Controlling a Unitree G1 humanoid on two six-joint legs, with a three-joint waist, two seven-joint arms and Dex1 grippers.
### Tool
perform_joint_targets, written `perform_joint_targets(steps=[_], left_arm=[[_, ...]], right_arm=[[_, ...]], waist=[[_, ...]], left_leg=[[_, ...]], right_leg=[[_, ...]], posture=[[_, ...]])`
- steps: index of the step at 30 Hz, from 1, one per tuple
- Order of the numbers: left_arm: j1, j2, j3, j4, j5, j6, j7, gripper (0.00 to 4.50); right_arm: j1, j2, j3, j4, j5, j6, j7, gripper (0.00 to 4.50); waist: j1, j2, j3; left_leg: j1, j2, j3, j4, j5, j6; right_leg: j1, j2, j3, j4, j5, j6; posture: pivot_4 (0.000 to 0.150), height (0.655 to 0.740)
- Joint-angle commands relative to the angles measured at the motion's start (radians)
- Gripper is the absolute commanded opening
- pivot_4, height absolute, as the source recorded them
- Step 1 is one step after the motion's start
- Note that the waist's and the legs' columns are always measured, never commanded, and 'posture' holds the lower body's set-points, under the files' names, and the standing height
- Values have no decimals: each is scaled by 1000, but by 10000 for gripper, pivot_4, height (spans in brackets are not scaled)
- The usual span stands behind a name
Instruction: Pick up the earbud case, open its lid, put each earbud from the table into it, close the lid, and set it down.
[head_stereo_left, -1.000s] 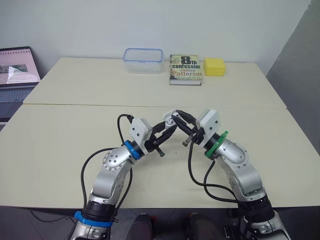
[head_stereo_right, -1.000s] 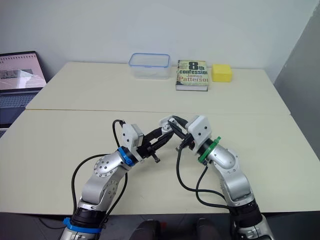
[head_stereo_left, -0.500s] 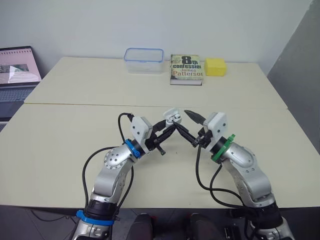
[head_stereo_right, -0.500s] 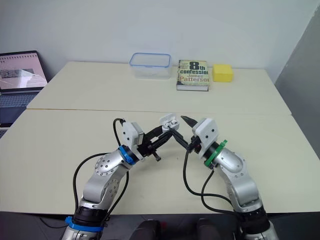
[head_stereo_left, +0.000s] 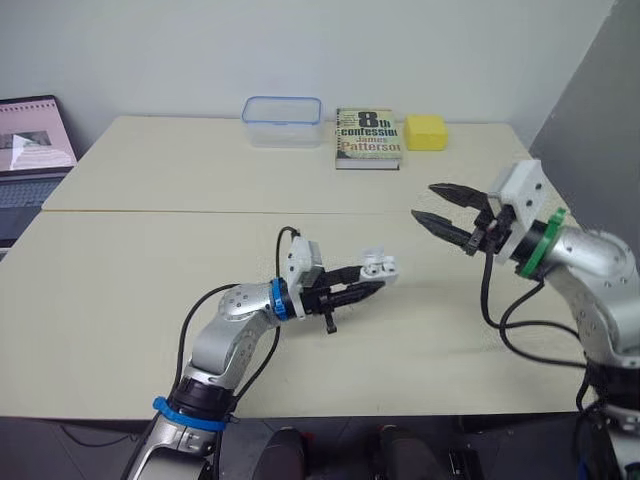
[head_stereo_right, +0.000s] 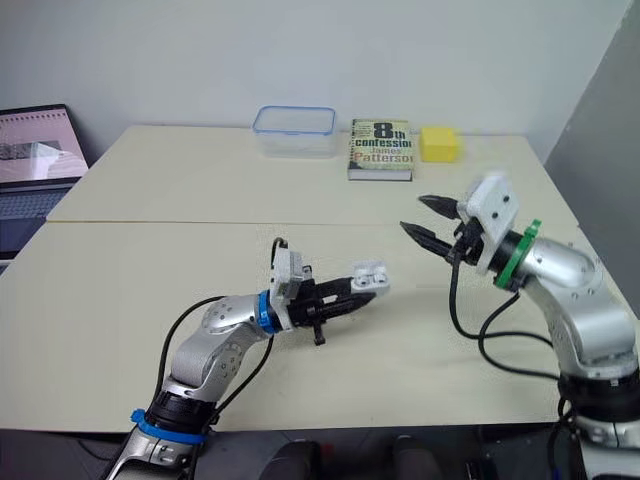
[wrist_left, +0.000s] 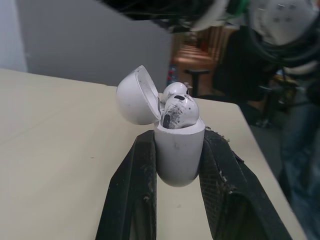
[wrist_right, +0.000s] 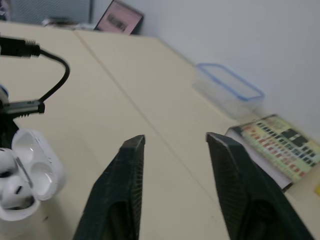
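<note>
Clamping the filled, open small white plastic earbud case in the left gripper, probably needing the released right gripper for closing the lid.

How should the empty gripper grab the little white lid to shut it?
Probably by the lid's rounded outer shell near its free edge, coming from the side it tilts toward. The left gripper clamps the earbud case on both flanks, and the earbuds poke up on top, so only that dome is free for the open right gripper.

Head stereo looks down; close wrist cams share earbud case.
</note>
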Motion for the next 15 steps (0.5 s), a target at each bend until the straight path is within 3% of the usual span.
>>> perform_joint_targets(steps=[1,3,4,15], left_arm=[[-31,0,-13,-26,-33,17,-50,7853],[-40,-5,-16,-19,-35,28,-61,7853],[-42,-5,-23,-19,-34,32,-73,7853],[-42,-7,-45,-24,-23,33,-116,7853]], right_arm=[[-67,-51,64,65,12,41,143,8402],[-97,-64,88,97,24,62,199,816],[-114,-74,102,110,39,78,245,0],[-121,-144,143,28,152,266,428,0]], waist=[[1,1,0],[1,1,1],[1,1,1],[2,2,1]], left_leg=[[0,0,0,0,0,0],[0,0,0,0,0,0],[0,0,0,0,0,0],[0,0,-1,0,0,0]], right_leg=[[0,0,0,0,0,0],[0,0,0,0,0,0],[0,0,0,0,0,0],[0,0,0,0,0,0]], posture=[[1500,7400],[1500,7400],[1500,7400],[1500,7400]])
